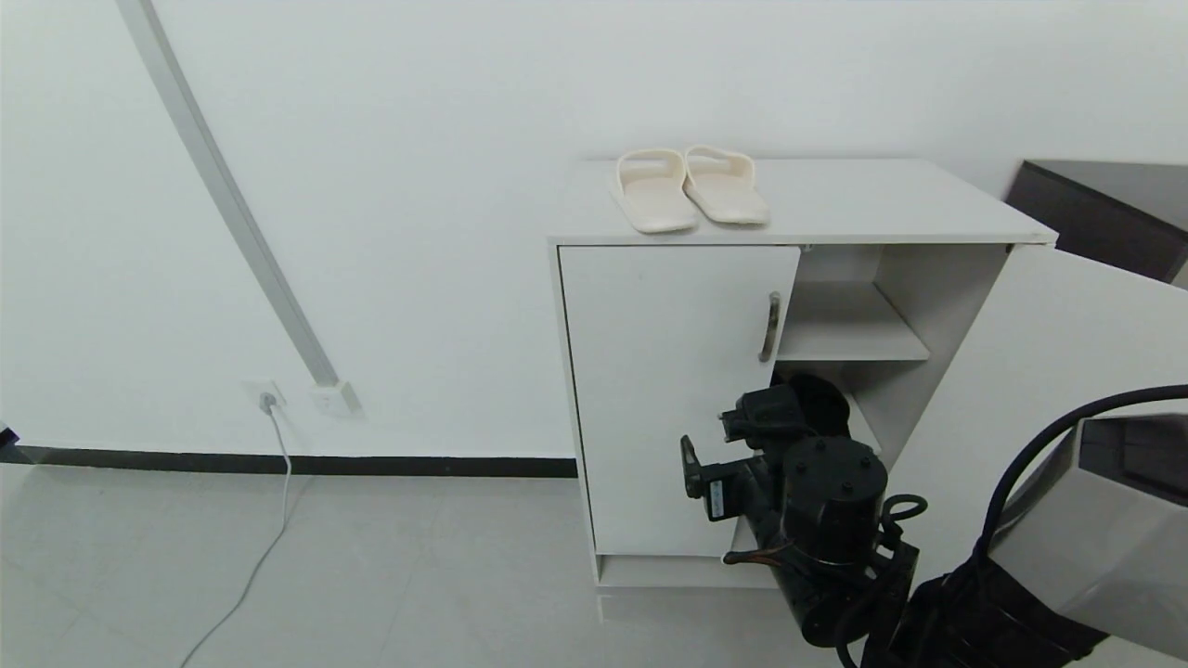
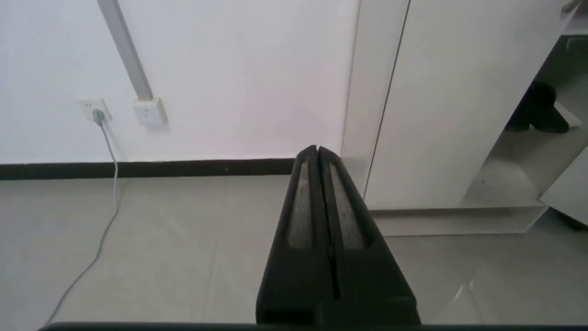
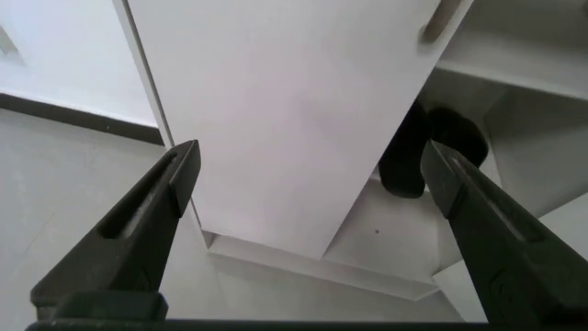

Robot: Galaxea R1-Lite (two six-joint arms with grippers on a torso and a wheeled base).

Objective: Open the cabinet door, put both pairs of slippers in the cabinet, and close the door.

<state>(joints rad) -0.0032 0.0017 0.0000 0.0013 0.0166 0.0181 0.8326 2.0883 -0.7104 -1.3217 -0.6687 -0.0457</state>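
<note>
Inside the cabinet [image 1: 882,199] sit black slippers [image 3: 401,170] — left fingers [image 2: 299,207] closed, right fingers [image 3: 152,216] spread, empty.

White cabinet [image 1: 882,199]: right door [image 1: 1021,371] swung open, left door [image 1: 668,399] shut. Cream slippers [image 1: 690,188] lie side by side on its top; black slippers [image 3: 432,152] sit below the inner shelf [image 1: 849,325].

a plain white wall [image 1: 418,139] is crossed by a grey conduit [image 1: 223,195], slanted down to a small box [image 1: 334,399]. a grey cable [image 1: 269,529] is plugged into a socket [image 1: 267,397] beside it. the wall is edged by black skirting [image 1: 306,464] above a pale grey tiled floor [image 1: 371,575]. dark furniture [image 1: 1095,209] is seen at the far right.
</note>
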